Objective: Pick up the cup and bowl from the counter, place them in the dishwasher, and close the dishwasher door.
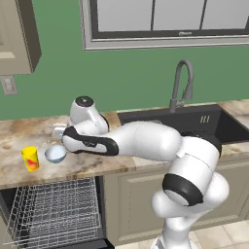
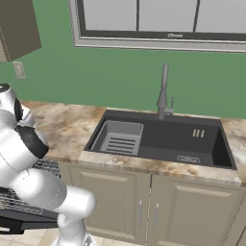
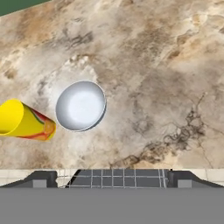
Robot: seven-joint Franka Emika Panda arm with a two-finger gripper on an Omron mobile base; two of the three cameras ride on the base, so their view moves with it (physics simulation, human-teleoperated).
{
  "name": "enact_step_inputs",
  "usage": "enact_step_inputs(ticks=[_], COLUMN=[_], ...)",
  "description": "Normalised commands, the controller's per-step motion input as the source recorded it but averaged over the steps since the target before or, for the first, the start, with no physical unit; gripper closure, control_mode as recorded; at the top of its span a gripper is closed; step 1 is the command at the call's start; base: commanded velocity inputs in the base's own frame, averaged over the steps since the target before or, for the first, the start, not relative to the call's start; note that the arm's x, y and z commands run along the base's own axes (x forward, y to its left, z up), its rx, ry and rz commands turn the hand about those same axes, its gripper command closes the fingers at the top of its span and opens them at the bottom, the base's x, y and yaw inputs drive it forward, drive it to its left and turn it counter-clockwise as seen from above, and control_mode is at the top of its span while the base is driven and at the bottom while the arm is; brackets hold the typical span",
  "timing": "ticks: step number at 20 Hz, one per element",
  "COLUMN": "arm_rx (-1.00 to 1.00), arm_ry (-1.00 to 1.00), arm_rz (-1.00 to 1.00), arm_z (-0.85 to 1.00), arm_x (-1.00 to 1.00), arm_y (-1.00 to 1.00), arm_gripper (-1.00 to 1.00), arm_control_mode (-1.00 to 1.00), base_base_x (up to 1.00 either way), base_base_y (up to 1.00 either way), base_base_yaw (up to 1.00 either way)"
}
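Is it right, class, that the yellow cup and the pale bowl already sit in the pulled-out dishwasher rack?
No. The cup and bowl stand side by side on the counter, above the rack, which is indeed pulled out. The left base view shows this.

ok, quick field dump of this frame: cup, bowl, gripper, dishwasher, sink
cup: upright on the counter, left of the bowl, apart from it
bowl: on the counter, upright, empty
gripper: open, above the counter, holding nothing
dishwasher: open, wire rack pulled out, empty
sink: dark basin, faucet behind it
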Motion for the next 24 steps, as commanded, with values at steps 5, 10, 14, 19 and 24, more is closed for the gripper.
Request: enact_step_inputs(ticks=[5, 10, 14, 19, 24], arm_rx=[0.00, 0.00, 0.00, 0.00, 0.00], arm_ry=[0.00, 0.00, 0.00, 0.00, 0.00], arm_rz=[0.00, 0.00, 0.00, 0.00, 0.00], arm_z=[-0.16, -0.14, -0.08, -0.02, -0.08], arm_x=[0.06, 0.04, 0.01, 0.05, 0.12], arm_y=[0.45, 0.42, 0.38, 0.34, 0.30], arm_gripper=[-1.00, -1.00, -1.00, -1.00, -1.00], arm_control_mode=[-1.00, -1.00, -1.00, -1.00, -1.00], base_base_x=[0.00, 0.00, 0.00, 0.00, 0.00], base_base_y=[0.00, 0.00, 0.00, 0.00, 0.00], base_base_yaw=[0.00, 0.00, 0.00, 0.00, 0.00])
